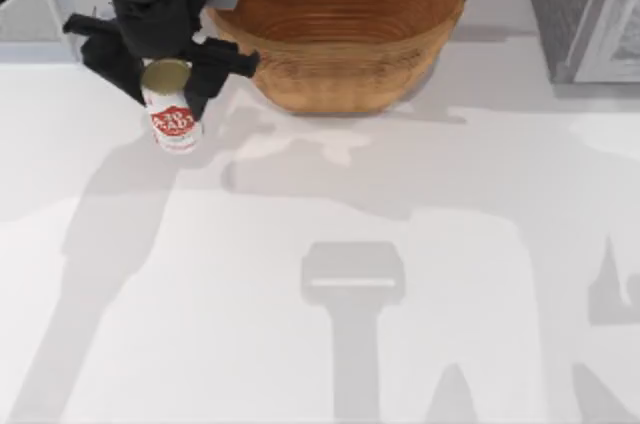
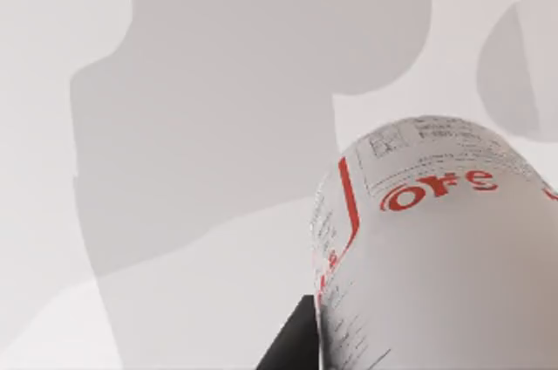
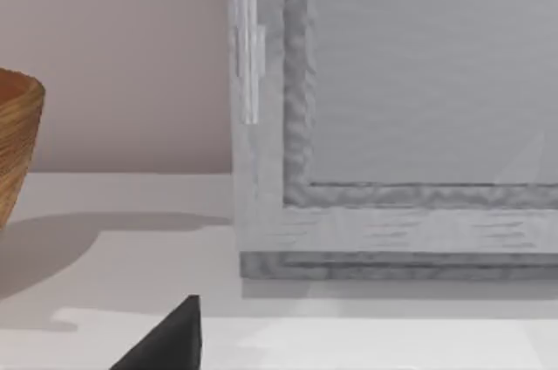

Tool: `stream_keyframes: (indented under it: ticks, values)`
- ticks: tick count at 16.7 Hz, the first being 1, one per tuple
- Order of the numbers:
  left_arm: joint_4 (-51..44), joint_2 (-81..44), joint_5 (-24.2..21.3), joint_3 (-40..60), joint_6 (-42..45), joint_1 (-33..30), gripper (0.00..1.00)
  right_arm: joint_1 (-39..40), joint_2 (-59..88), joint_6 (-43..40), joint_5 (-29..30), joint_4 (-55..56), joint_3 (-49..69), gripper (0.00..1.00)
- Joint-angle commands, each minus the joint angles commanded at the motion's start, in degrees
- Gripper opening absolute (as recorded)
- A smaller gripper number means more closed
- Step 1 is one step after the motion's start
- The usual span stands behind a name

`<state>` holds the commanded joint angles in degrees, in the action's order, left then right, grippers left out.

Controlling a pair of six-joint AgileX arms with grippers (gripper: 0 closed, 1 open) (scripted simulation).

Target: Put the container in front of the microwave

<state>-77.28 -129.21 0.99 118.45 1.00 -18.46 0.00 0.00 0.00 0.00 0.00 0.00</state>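
The container [image 1: 175, 124], a small can with a white-and-red label and a dull gold top, is at the back left of the table. My left gripper [image 1: 165, 79] is shut on it, with a black finger on each side of its top. The left wrist view shows the can's label [image 2: 436, 256] up close, over the white table. A light grey-white part of the microwave [image 1: 35, 19] shows at the far left edge, behind the left arm. A dark fingertip [image 3: 166, 344] of my right gripper shows in the right wrist view.
A large brown woven bowl [image 1: 340, 19] stands just right of the can at the back. A darker grey appliance [image 1: 585, 9] fills the back right corner, and its window [image 3: 418, 73] faces the right wrist camera. Arm shadows lie across the white table [image 1: 330, 344].
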Motion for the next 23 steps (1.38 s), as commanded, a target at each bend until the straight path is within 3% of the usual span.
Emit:
stream_keyframes:
  ticks: [5, 8, 21, 23]
  values:
    - [3.6, 4.9, -0.4, -10.3, 1.5, 14.8, 0.0, 0.0, 0.0, 0.0, 0.0, 0.0, 0.0, 1.0]
    - [4.8, 6.4, -0.7, -13.2, 1.9, 19.4, 0.0, 0.0, 0.0, 0.0, 0.0, 0.0, 0.0, 1.0]
    - [6.6, 6.4, -0.7, -14.9, 1.9, 19.7, 0.0, 0.0, 0.0, 0.0, 0.0, 0.0, 0.0, 1.0]
    - [6.6, 6.4, -0.7, -14.9, 1.9, 19.7, 0.15, 0.0, 0.0, 0.0, 0.0, 0.0, 0.0, 1.0]
